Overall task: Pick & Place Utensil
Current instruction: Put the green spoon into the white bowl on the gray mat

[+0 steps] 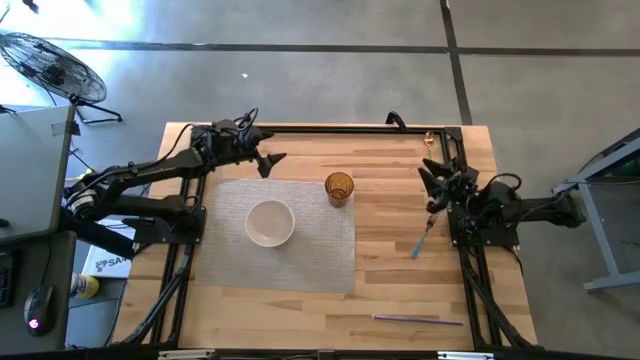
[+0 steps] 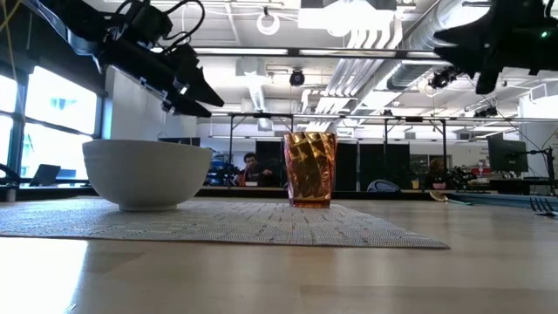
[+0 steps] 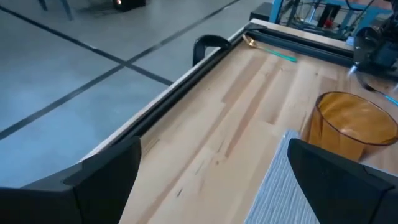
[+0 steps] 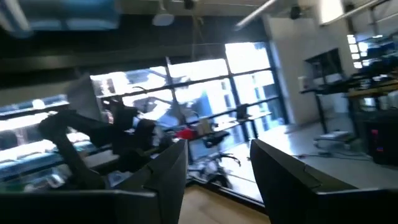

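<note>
A teal-handled utensil (image 1: 422, 240) lies flat on the wood table near the right arm's base. A purple utensil (image 1: 418, 319) lies flat near the front edge. A gold spoon with a teal handle (image 1: 428, 140) lies at the far right corner; it also shows in the left wrist view (image 3: 250, 41). My left gripper (image 1: 268, 160) is open and empty, above the far edge of the grey placemat (image 1: 300, 260). My right gripper (image 1: 432, 178) is open and empty, raised above the table's right side and tipped toward the room (image 4: 217, 180).
An amber cup (image 1: 339, 187) stands upright at the placemat's far right corner. A white bowl (image 1: 269, 222) stands on the placemat's middle. A black frame (image 1: 330, 128) runs along the table's far edge. Bare wood lies between the placemat and the right arm.
</note>
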`<state>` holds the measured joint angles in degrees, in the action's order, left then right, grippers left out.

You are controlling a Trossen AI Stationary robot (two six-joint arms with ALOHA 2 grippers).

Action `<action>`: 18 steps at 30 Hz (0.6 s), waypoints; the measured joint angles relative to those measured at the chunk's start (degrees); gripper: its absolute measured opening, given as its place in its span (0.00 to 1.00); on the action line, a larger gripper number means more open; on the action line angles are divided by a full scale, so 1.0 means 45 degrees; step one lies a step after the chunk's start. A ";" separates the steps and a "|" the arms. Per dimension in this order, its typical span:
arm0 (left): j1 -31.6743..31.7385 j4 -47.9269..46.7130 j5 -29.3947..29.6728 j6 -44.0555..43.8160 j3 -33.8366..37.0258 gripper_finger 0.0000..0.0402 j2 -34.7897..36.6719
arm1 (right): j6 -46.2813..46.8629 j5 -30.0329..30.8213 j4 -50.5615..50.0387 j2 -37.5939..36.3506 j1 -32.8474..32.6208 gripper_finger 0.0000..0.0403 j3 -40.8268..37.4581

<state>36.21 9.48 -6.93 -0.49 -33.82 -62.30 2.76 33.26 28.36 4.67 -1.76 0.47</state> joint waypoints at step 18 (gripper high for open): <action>0.0039 0.0153 0.0052 0.0039 -0.0001 0.99 -0.0005 | 0.1577 0.1117 -0.3174 0.6328 0.1446 0.42 0.3279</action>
<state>36.38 10.17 -6.69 -0.32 -33.83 -62.33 9.85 38.28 14.07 33.14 4.75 15.23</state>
